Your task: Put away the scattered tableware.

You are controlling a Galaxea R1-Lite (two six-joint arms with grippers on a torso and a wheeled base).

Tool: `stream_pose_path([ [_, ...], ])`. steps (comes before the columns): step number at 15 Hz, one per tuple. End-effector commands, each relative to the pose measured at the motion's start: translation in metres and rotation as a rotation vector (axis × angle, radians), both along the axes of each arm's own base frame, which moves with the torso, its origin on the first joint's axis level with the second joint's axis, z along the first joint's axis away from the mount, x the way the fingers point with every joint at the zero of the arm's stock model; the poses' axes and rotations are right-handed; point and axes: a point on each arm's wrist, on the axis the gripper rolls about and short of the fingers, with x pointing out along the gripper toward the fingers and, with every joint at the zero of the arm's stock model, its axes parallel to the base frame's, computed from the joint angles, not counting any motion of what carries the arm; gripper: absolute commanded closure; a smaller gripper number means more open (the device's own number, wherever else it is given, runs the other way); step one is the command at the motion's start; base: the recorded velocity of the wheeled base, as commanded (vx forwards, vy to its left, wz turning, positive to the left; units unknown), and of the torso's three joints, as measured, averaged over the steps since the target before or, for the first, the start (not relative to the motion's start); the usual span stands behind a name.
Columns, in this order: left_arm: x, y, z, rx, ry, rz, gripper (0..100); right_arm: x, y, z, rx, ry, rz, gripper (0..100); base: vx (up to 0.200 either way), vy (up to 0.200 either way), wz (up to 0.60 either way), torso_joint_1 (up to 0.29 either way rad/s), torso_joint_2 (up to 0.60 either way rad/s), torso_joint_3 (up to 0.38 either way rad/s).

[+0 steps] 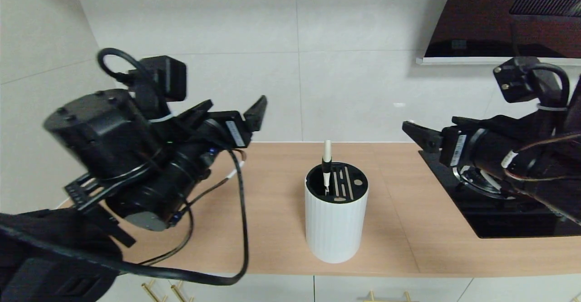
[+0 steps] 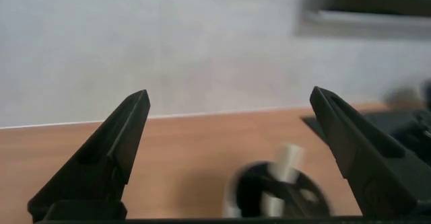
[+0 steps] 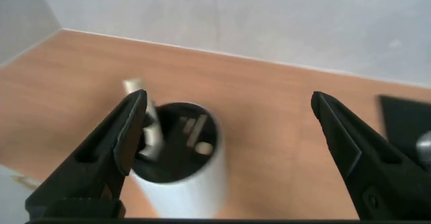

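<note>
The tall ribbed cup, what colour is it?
It's a white ribbed utensil holder, black on top; head view shows it best.

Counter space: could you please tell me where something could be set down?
The counter is bare between the white holder and the black cooktop, and behind the holder up to the wall. Left of the holder, a cable hangs across.

Both arms [image 1: 104,147] were matte black, with screw-studded round housings [image 1: 91,125], looping cables [image 1: 246,229] and white ties [image 1: 551,107]; the left gripper [image 2: 229,93] and right gripper [image 3: 227,95] had tapered wedge fingers [image 2: 101,157].

White-handled utensil [image 1: 326,159] upright in holder [image 1: 336,229]
</note>
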Motion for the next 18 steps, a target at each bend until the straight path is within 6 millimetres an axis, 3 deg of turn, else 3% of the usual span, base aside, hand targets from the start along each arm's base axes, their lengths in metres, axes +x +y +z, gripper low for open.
stream_pose_path([
  [1,-0.043,0.073,0.011,-0.02,-0.045,0.158,0,-0.033,-0.045,-0.002,0.016,-0.046,-0.097,0,0.0,0.0,0.0,0.0,0.0,0.0],
  [2,-0.046,0.076,0.01,-0.019,-0.044,0.165,0,-0.036,-0.047,-0.002,0.018,-0.048,-0.103,0,0.0,0.0,0.0,0.0,0.0,0.0],
  [4,-0.103,0.107,-0.007,-0.006,-0.044,0.2,0,-0.094,-0.084,-0.014,0.048,-0.113,-0.14,0,0.0,0.0,0.0,0.0,0.0,0.0],
  [7,-0.173,0.132,-0.026,0.03,-0.045,0.209,0,-0.159,-0.115,-0.018,0.093,-0.248,-0.174,0,0.0,0.0,0.0,0.0,0.0,0.0],
  [9,-0.212,0.145,-0.033,0.041,-0.027,0.226,0,-0.197,-0.13,-0.025,0.101,-0.284,-0.22,0,0.0,0.0,0.0,0.0,0.0,0.0],
  [10,-0.237,0.154,-0.037,0.047,-0.01,0.26,0,-0.217,-0.135,-0.036,0.092,-0.285,-0.275,0,0.0,0.0,0.0,0.0,0.0,0.0],
  [12,-0.268,0.159,-0.045,0.057,0.005,0.286,0,-0.244,-0.139,-0.06,0.026,-0.256,-0.351,0,0.0,0.0,0.0,0.0,0.0,0.0],
  [13,-0.28,0.16,-0.052,0.058,-0.002,0.286,0,-0.257,-0.141,-0.073,-0.018,-0.244,-0.367,0,0.0,0.0,0.0,0.0,0.0,0.0],
  [15,-0.289,0.16,-0.063,0.06,0.012,0.319,0,-0.256,-0.142,-0.072,-0.013,-0.238,-0.448,0,0.0,0.0,0.0,0.0,0.0,0.0],
  [18,-0.29,0.16,-0.062,0.015,0.008,0.415,0,-0.258,-0.136,-0.085,-0.036,-0.228,-0.568,0,0.0,0.0,0.0,0.0,0.0,0.0],
])
